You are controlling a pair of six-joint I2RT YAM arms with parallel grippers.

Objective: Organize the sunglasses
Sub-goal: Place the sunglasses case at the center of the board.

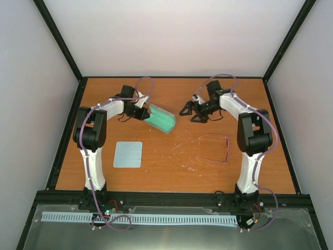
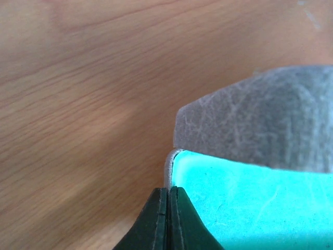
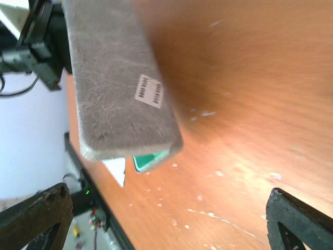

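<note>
— Where are the sunglasses (image 1: 214, 135)?
— Flat on the tabletop (image 1: 171, 94), well apart from the case (image 1: 162, 121). The left hand (image 2: 167, 208) pinches the open case's edge; the right hand (image 1: 191, 114) hangs spread. I'd grip the frame's bridge gently, with the case held steady.

Grey mottled case (image 1: 161, 120), turquoise-green inside, white label (image 3: 149, 90); pink-purple translucent sunglasses (image 1: 227, 148); pale blue-grey cloth (image 1: 128, 154); orange-brown wood-grain table (image 1: 171, 174).

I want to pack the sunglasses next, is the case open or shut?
Open: the case shows its green inside in the top view, its edge pinched by the left claw.
</note>
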